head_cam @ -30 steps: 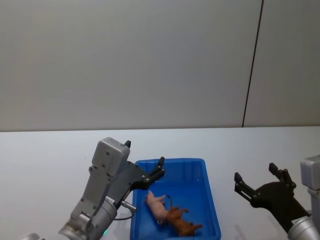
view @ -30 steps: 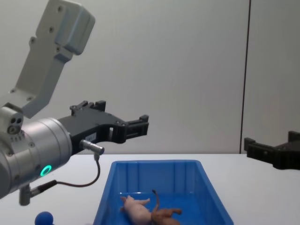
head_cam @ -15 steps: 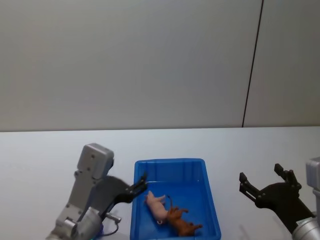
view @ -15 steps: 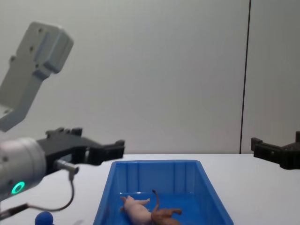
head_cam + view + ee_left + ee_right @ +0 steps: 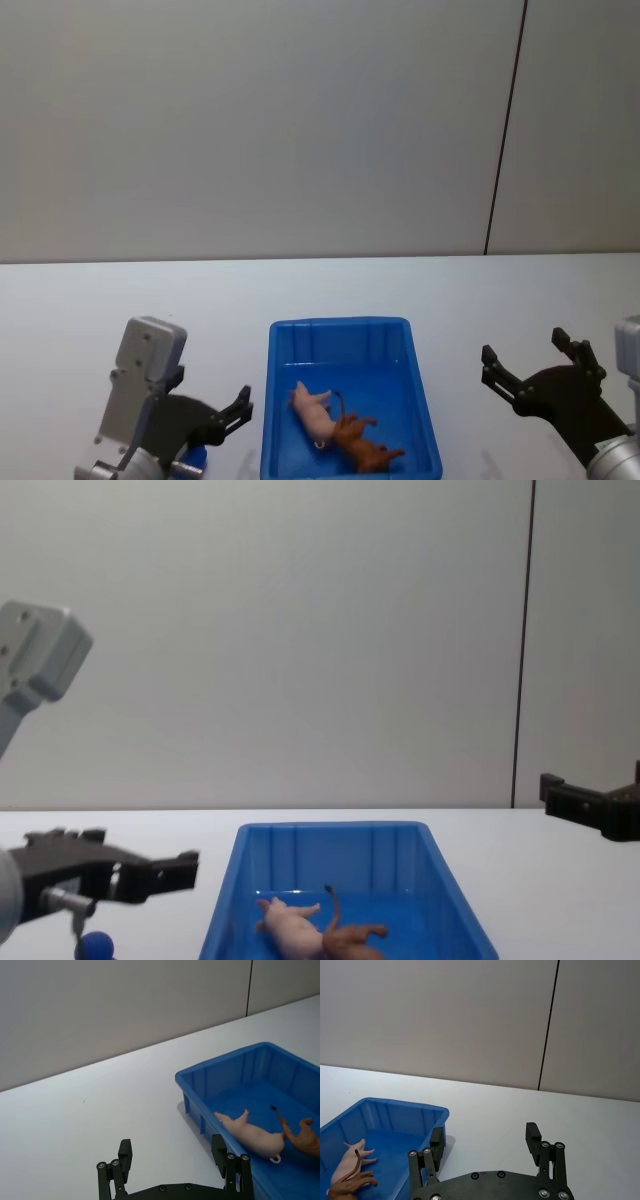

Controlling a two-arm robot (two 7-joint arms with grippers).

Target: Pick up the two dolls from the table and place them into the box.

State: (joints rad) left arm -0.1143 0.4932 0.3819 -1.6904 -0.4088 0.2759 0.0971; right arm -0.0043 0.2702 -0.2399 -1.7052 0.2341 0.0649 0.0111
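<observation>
Two dolls, a pig [image 5: 312, 411] and a lion [image 5: 362, 448], lie touching inside one blue box [image 5: 416, 388] on the white table [image 5: 120, 295], before a plain grey wall. One blue ball [image 5: 96, 946] sits left. Left gripper [image 5: 238, 411] and right gripper [image 5: 530, 366] hover wide, empty, flanking the box.

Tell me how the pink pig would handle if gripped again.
The pig looks like rigid moulded plastic, so probably stiff and light. Its smooth rounded body may slip between fingers. Lying on its side against the lion, it could nudge that.
</observation>
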